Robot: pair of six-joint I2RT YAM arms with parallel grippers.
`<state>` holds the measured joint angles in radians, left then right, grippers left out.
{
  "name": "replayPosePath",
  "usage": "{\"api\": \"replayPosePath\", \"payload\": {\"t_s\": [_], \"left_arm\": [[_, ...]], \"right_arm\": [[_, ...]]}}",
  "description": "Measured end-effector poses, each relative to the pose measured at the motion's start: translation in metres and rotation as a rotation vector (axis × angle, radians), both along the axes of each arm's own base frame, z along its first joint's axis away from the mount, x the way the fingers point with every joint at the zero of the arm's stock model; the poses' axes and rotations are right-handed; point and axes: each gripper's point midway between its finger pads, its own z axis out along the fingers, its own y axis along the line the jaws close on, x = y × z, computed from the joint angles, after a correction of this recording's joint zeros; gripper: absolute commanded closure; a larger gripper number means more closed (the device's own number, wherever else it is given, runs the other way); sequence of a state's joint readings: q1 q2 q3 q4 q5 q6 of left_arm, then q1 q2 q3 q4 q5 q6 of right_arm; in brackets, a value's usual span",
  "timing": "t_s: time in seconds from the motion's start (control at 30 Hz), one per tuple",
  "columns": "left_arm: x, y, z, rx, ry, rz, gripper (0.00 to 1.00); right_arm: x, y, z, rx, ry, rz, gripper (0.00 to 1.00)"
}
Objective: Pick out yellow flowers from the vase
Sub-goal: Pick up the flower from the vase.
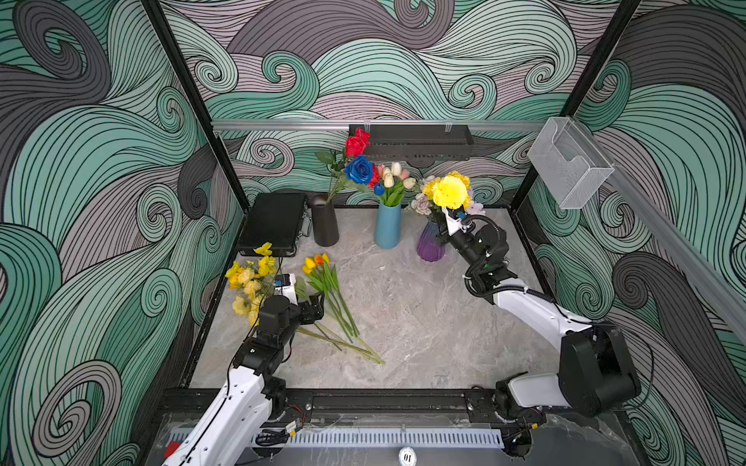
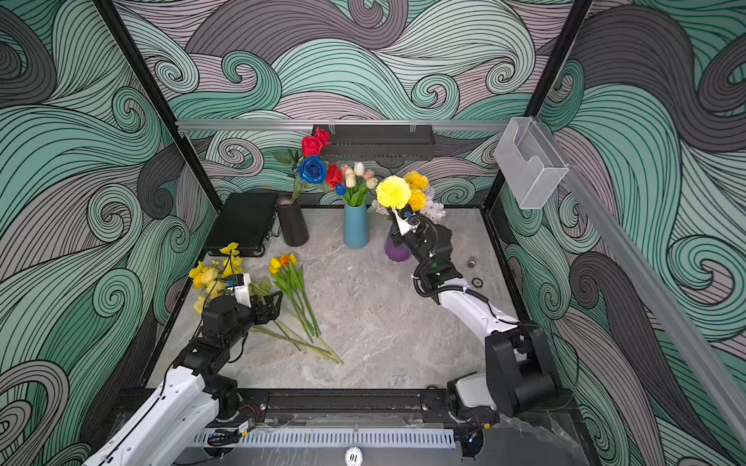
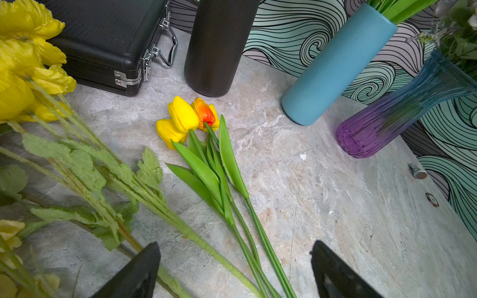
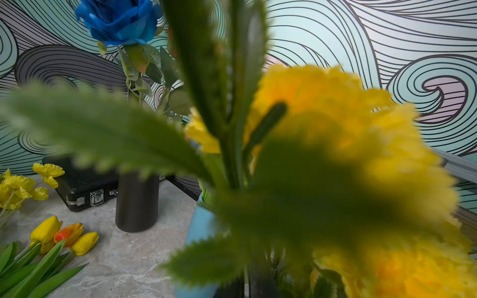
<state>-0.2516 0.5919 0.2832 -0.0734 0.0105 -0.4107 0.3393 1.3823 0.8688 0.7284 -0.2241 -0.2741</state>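
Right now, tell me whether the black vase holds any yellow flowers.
No: the black vase holds only red and blue roses.

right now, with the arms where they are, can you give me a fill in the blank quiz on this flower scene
The vase holding the blue rose is coloured ___.
The white and pink tulips stand in a vase coloured ___.
The right gripper is shut on the yellow pompom flowers by the glass vase with a ___ base.
The left gripper hovers over the yellow tulips with jaws ___.
Missing words: black, blue, purple, open.
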Motion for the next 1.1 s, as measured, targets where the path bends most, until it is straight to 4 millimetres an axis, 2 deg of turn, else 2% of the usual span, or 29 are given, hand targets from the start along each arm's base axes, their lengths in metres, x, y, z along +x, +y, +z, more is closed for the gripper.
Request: {"api": "replayPosePath", "payload": {"t_s": [0.17, 0.43, 0.77, 0.93, 1.1], "left_arm": [[0.0, 0.0, 0.0, 0.0, 0.0, -0.001, 0.1], [0.0, 0.0, 0.0, 0.0, 0.0, -0.001, 0.1], [0.001, -0.001, -0.001, 0.0, 0.005, -0.002, 0.1], [0.002, -0.002, -0.002, -0.003, 0.006, -0.01, 0.1], [0.002, -0.004, -0.004, -0.006, 0.012, -0.019, 0.1]], "right_arm": [[-0.008, -0.003, 0.011, 0.022, 0.0, 0.001, 0.93], [-0.017, -0.006, 0.011, 0.047, 0.055, 0.004, 0.93], [-0.048, -0.017, 0.034, 0.08, 0.074, 0.013, 0.92], [-0.051, -0.018, 0.027, 0.094, 0.125, 0.014, 0.92], [-0.046, -0.018, 0.008, 0.097, 0.203, 0.003, 0.92]]}}
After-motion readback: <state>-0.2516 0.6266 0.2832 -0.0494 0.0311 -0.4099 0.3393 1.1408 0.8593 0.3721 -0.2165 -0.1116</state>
